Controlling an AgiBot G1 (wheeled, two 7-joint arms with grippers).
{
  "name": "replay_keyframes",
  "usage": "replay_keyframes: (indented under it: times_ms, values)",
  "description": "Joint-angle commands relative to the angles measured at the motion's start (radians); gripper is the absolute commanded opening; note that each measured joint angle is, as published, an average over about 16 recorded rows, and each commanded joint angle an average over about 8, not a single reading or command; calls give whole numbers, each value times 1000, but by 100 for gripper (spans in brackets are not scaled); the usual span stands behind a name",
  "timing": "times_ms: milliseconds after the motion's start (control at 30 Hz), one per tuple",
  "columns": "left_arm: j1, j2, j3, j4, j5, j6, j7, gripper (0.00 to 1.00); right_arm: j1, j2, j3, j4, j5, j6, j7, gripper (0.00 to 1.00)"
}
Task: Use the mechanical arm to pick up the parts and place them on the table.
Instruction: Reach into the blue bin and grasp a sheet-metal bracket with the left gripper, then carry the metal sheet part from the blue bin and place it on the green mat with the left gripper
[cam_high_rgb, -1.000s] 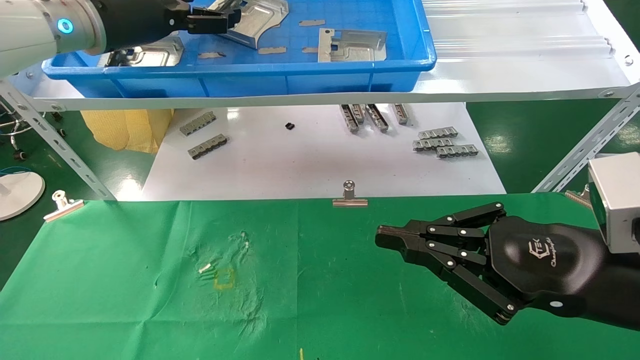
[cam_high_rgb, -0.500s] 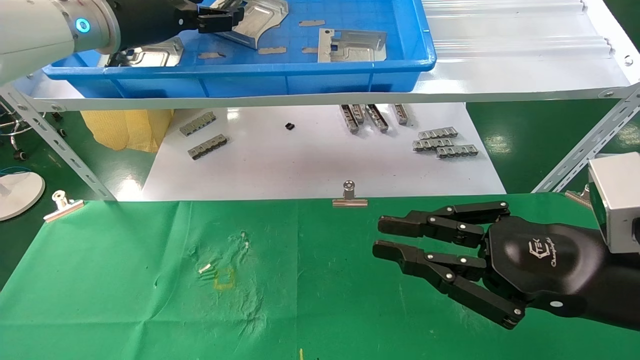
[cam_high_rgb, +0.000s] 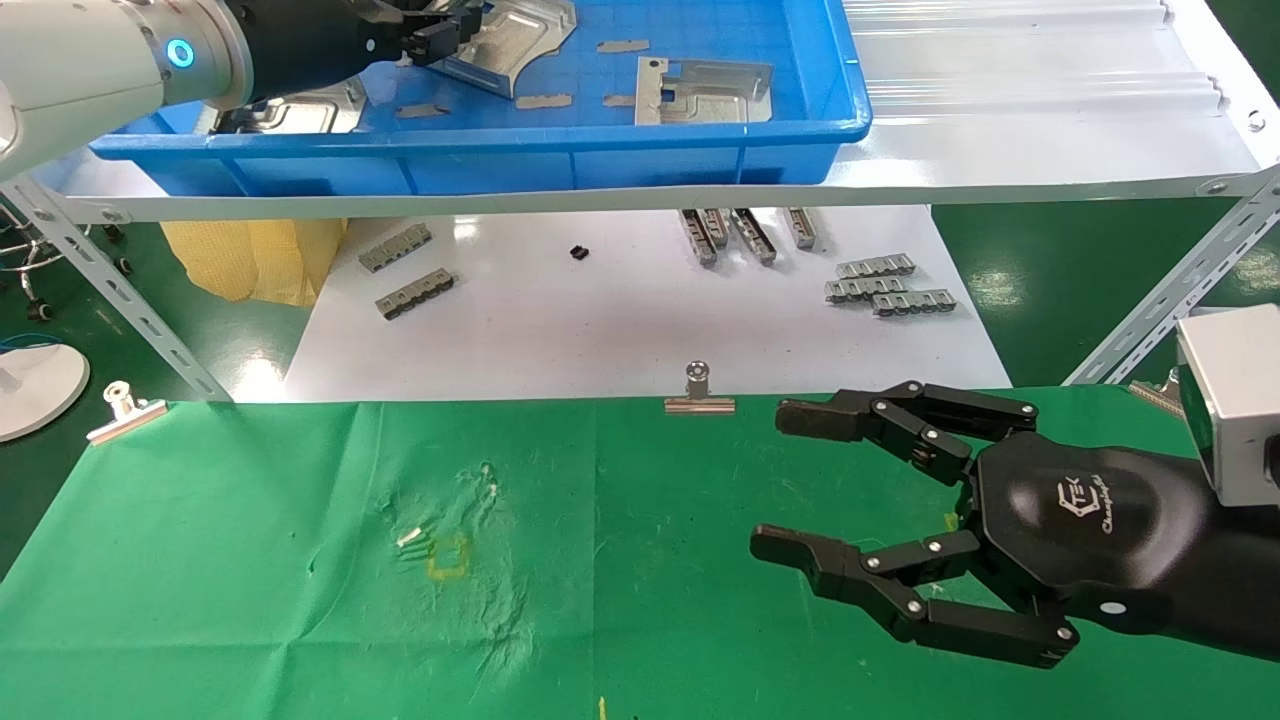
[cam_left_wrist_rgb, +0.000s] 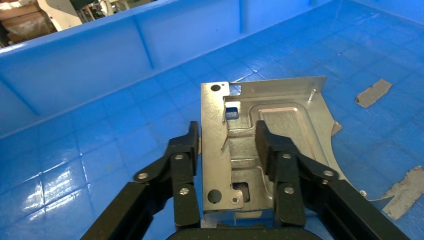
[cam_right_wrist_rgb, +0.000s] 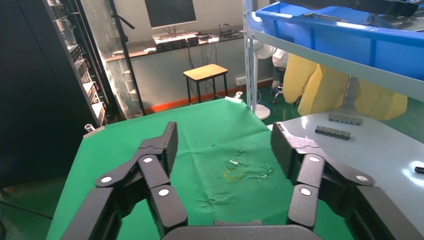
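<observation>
Fingers (cam_left_wrist_rgb: 187, 150) of my left end effector (cam_left_wrist_rgb: 227, 142) are spread around one silver part (cam_left_wrist_rgb: 265, 145) lying in the blue tray (cam_high_rgb: 620, 150) on the shelf, not clenched on it. My right end effector (cam_high_rgb: 790, 480) hangs wide open, holding nothing, above the green tabletop (cam_high_rgb: 250, 560).

right gripper (cam_high_rgb: 790, 480) fingers (cam_high_rgb: 880, 420) now spread wide, previously closed

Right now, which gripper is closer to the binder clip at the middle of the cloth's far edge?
Right. The right gripper hangs open over the green table, just right of the binder clip. The left gripper is up in the blue tray, straddling a part.
</observation>
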Motion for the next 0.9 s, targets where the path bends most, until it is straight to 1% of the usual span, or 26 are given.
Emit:
replay_keyframes:
  times_ms: [33, 300, 400, 500, 667, 900]
  values:
    - [1, 1, 0, 0, 1, -2, 1, 0, 0, 0, 0, 0, 0, 0, 0, 100]
    - [-5, -7, -10, -10, -14, 5, 6, 0, 0, 0, 0, 0, 0, 0, 0, 100]
    - [-14, -15, -17, -21, -24, 29, 16, 0, 0, 0, 0, 0, 0, 0, 0, 100]
    - [-23, -29, -25, -34, -37, 78, 31, 0, 0, 0, 0, 0, 0, 0, 0, 100]
    - [-29, -72, -40, -56, -62, 229, 68, 0, 0, 0, 0, 0, 0, 0, 0, 100]
    - [-22, -156, -59, -84, -96, 523, 126, 0, 0, 0, 0, 0, 0, 0, 0, 100]
